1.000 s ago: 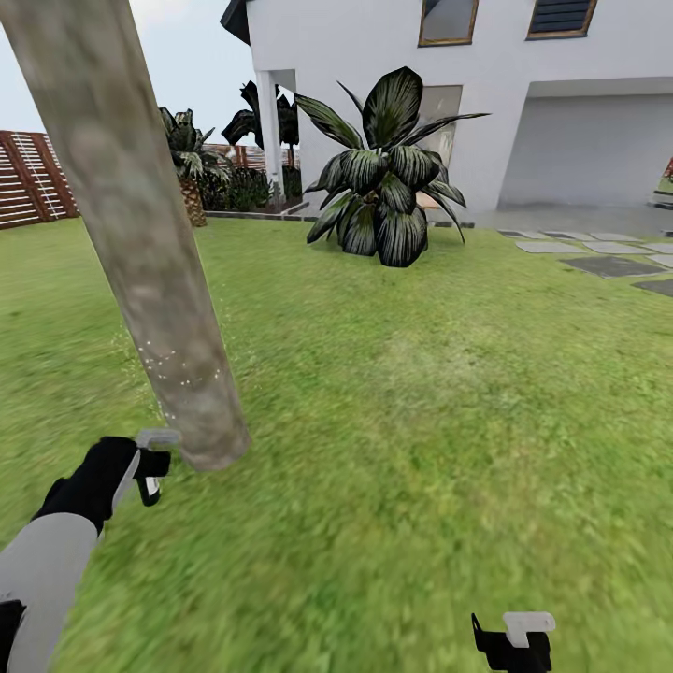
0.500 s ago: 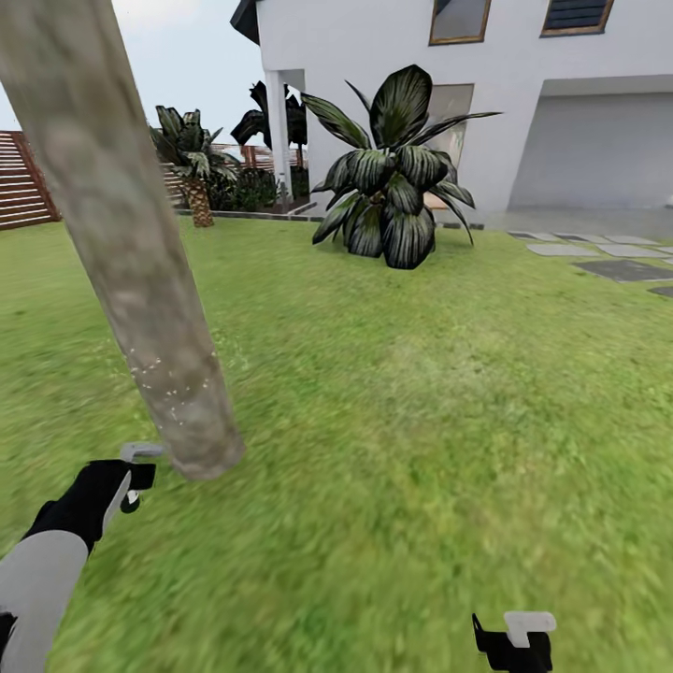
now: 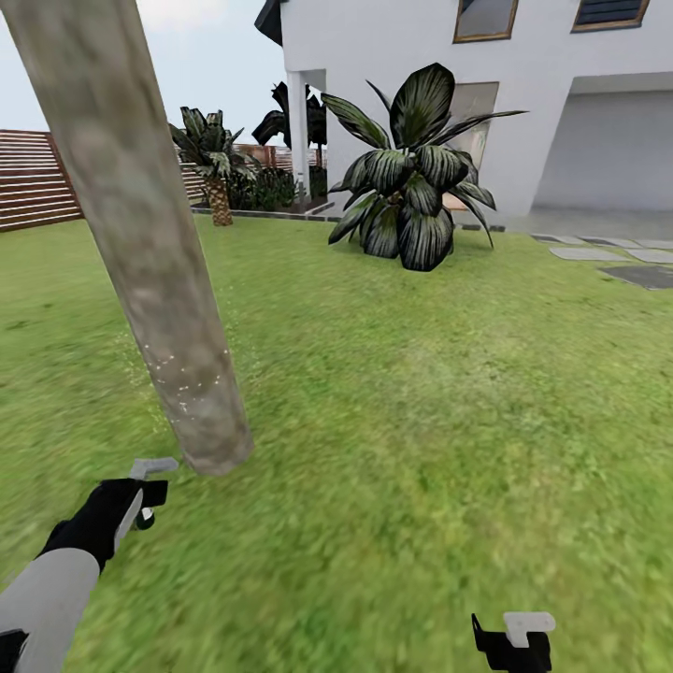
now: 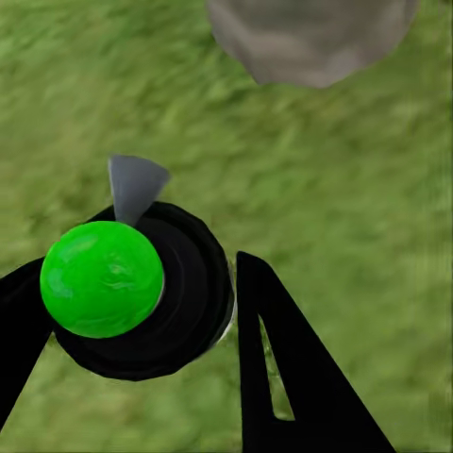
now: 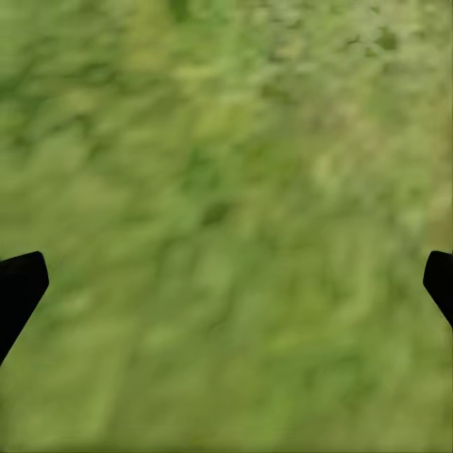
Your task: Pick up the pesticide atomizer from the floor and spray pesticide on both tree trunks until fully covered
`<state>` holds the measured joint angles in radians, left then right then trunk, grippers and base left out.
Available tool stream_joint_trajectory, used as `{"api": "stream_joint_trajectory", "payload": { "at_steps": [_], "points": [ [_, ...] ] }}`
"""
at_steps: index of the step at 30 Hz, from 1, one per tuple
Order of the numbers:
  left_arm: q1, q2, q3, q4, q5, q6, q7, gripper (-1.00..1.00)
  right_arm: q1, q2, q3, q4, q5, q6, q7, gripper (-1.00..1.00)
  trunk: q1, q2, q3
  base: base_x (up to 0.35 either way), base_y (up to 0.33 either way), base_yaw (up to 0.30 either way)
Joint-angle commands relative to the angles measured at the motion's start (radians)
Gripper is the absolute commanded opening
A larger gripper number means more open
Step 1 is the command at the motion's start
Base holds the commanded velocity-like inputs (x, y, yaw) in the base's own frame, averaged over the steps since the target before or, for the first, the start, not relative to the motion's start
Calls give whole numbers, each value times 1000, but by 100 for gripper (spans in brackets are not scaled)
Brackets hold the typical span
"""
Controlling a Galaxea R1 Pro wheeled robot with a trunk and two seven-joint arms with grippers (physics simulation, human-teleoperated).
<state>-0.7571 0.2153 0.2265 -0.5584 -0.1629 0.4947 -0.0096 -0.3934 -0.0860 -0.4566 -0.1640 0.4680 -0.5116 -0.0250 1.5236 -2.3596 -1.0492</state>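
The left gripper (image 4: 142, 311) is closed on the atomizer (image 4: 132, 288), its black fingers (image 4: 283, 377) clamped either side of the black body with the green cap, the grey nozzle pointing toward the trunk (image 3: 154, 252). In the head view the atomizer (image 3: 150, 479) sits just beside the trunk's base, low and to its left. A patch of pale specks dots the trunk a little above the base; the rest looks bare. To spray well, I judge the nozzle should be lifted and aimed squarely at the bark, then swept upward and around so no side is missed. The right gripper (image 5: 226, 283) hangs over grass well right of the trunk, jaws wide and empty.
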Motion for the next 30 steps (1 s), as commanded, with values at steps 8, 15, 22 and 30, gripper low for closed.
{"api": "stream_joint_trajectory", "payload": {
  "at_steps": [8,15,22,30],
  "points": [
    [0,-22,8,-6,-20,1,65,-100,-1,0,-7,1,11,-4,-3,100,0,0,-1,0,-190,1],
    [1,-20,10,-11,-20,1,78,-100,-1,0,-7,1,11,-4,-4,100,0,0,-1,0,-270,108],
    [1,-22,11,-15,-16,1,79,-100,-1,0,-7,1,11,-4,-4,100,0,0,-1,8,-272,274],
    [1,-25,10,-15,-16,1,79,-100,-1,0,-7,1,11,-4,-4,100,0,0,-1,123,-270,92]
  ]
}}
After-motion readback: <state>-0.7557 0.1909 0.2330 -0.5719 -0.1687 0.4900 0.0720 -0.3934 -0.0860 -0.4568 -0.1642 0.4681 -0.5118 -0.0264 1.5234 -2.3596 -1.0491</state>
